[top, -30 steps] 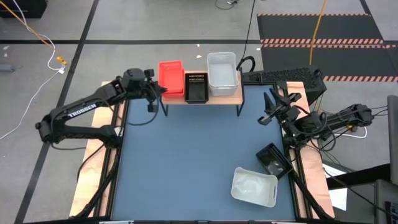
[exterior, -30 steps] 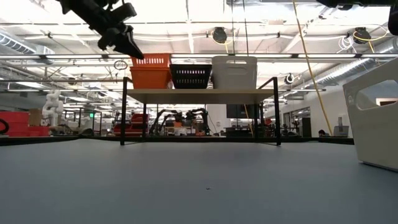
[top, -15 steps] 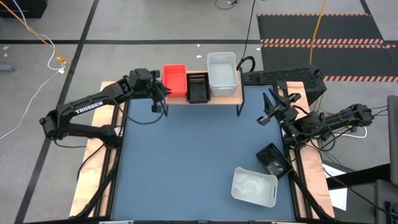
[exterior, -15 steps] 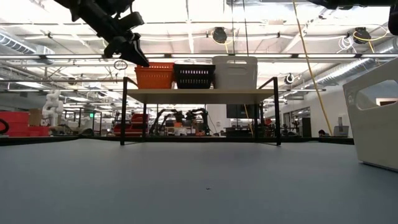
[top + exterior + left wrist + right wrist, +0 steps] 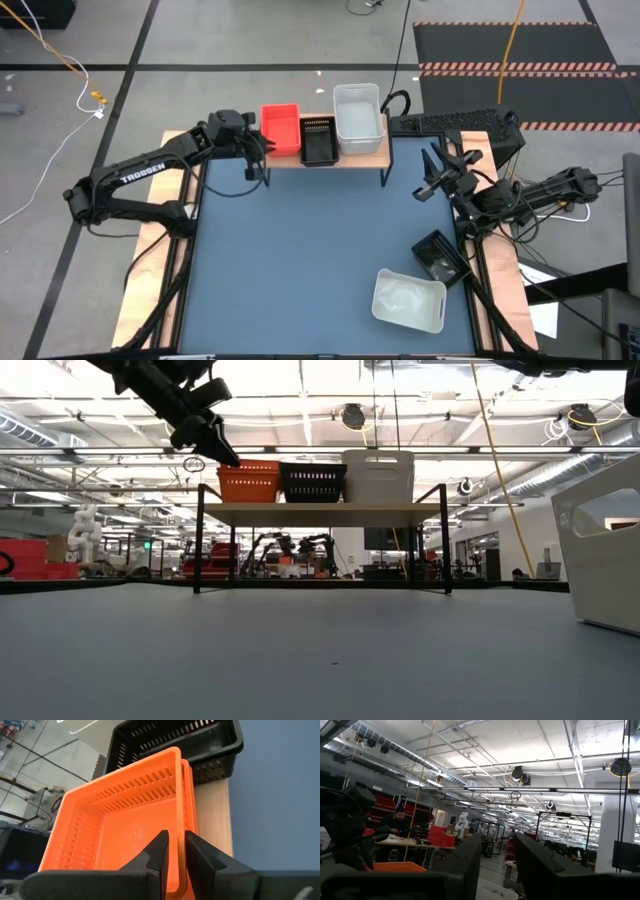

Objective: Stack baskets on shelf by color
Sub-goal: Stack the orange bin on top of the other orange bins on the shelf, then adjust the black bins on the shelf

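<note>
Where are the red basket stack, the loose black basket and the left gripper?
red basket stack (image 5: pixel 281 128), high view, on its inside floor
loose black basket (image 5: pixel 439 256), high view, on its middle
left gripper (image 5: pixel 177 851), left wrist view, between fingertips astride the red rim

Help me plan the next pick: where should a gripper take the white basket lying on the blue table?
Judging by its pose, grip the white basket on a long rim wall, coming straight down: it sits upright, open-topped, with thin walls a finger could straddle.

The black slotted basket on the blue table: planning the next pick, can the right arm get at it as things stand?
Probably yes. The black slotted plastic basket lies uncovered near the right hand, beside the translucent white bin, with nothing between them.
</note>
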Motion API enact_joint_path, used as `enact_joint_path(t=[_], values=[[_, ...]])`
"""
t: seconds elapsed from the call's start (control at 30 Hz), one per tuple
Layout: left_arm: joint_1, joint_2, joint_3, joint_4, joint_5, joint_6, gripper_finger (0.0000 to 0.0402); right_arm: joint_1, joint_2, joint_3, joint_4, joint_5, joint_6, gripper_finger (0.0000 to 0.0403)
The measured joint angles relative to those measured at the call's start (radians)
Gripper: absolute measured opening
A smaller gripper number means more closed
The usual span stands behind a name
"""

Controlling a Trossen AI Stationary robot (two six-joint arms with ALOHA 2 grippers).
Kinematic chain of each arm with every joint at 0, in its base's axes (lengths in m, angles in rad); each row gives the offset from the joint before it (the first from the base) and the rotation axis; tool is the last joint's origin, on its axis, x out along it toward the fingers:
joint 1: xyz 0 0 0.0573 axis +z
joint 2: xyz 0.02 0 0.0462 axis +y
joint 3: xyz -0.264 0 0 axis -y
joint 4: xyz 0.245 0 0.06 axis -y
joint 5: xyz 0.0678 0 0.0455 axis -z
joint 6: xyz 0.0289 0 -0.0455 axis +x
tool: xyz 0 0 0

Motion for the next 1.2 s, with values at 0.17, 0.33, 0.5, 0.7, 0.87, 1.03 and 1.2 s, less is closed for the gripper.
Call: enact_joint_path(t=[0.17, 0.33, 0.5, 0.7, 0.87, 1.03, 1.2], values=[[0.0, -0.003, 0.002, -0.034, -0.057, 0.05, 0.0063, 0.0, 0.0, 0.0, 0.0, 0.0, 0.0, 0.0109], [0.0, -0.027, 0.001, -0.055, -0.065, 0.037, 0.0064, 0.001, 0.0, 0.0, 0.0, 0.0, 0.0, 0.0109], [0.0, -0.086, 0.001, -0.051, -0.057, 0.009, 0.0096, 0.001, 0.0, 0.0, 0.0, 0.0, 0.0, 0.0109], [-0.001, -0.132, 0.001, -0.039, -0.054, -0.056, 0.0183, 0.001, 0.0, 0.0, 0.0, -0.001, 0.017, 0.0109], [-0.043, -0.122, 0.001, 0.034, 0.108, -0.128, 0.0252, 0.001, 0.0, 0.0, 0.001, -0.002, 0.027, 0.0109], [-0.213, 0.008, 0.0, 0.11, 0.15, -0.129, 0.0252, 0.001, 0.0, 0.0, 0.005, -0.003, 0.034, 0.0109], [-0.36, 0.174, 0.0, 0.201, -0.027, -0.1, 0.0208, 0.001, 0.0, 0.0, 0.004, -0.006, 0.051, 0.0109]])
